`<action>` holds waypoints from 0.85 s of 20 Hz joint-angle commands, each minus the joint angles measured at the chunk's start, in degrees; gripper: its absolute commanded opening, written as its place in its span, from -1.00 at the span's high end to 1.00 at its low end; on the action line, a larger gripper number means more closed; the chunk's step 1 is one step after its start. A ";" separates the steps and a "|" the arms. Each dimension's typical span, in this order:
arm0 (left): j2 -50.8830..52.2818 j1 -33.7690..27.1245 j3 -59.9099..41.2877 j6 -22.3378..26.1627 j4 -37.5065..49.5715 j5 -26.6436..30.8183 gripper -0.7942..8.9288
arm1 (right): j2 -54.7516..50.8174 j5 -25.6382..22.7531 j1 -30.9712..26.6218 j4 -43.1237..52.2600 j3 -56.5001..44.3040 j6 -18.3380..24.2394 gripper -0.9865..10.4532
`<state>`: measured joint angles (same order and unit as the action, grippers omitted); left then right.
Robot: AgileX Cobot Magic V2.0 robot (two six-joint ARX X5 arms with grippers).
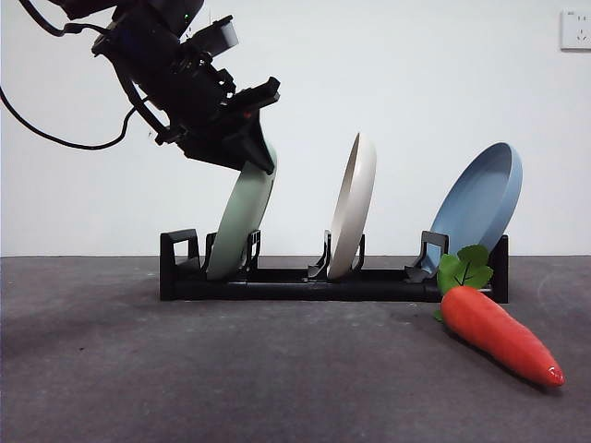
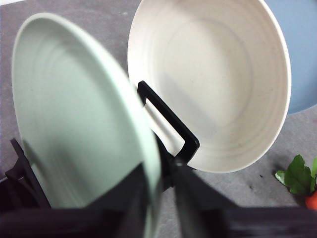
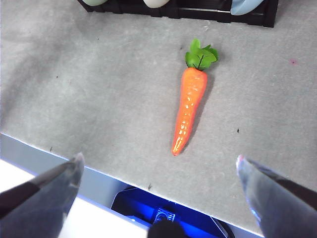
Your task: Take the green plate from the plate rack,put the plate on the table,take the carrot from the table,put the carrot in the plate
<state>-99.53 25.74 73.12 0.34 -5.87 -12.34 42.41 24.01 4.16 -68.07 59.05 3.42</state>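
Gripping the green plate (image 1: 242, 221) by its upper rim, the left gripper (image 1: 251, 159) comes down from the top-left of the front view, w/ its jaws clamped one on each face of the plate edge; the left wrist view shows the same pinch on the plate (image 2: 74, 114), left gripper (image 2: 161, 183) at the rim. Plate is tilted, its top leaning right, bottom edge in the leftmost slot of the plate rack (image 1: 305, 281). Can't tell if it's lifted off the slot floor.

Rack sits across the middle of the table (image 1: 231, 369), long side facing the camera. Cream-white plate (image 1: 354, 205) stands nearly upright in the middle slot, just right of the green one, apart from it. Light blue plate (image 1: 480, 208) leans right in the rightmost slot.

Carrot (image 1: 499, 334) lies on the table at the right, just in front of the rack's right end, leaves toward the rack, tip pointing near-right. Nothing touching it.

Right gripper (image 3: 158, 173) hangs over the near table edge w/ jaws wide apart, holding nothing; carrot (image 3: 189, 106) lies on the table beyond it, leafy end toward the rack (image 3: 198, 11) at the far side. Well apart from the carrot.
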 commanded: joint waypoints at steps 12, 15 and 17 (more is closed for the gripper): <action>2.16 0.00 0.13 -0.81 1.86 -1.68 0.85 | -0.04 -0.09 0.13 0.15 0.09 -0.37 -0.21; 4.44 0.00 0.57 -1.68 1.90 -1.86 0.85 | -0.02 -0.09 0.13 0.17 0.09 -0.37 -0.21; 6.05 0.00 1.31 -1.66 1.18 -2.99 0.85 | -0.02 -0.11 0.13 0.17 0.09 -0.37 -0.21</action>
<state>-93.89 25.91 74.00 -1.74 -5.50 -15.70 42.41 23.99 4.16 -68.07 59.05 3.42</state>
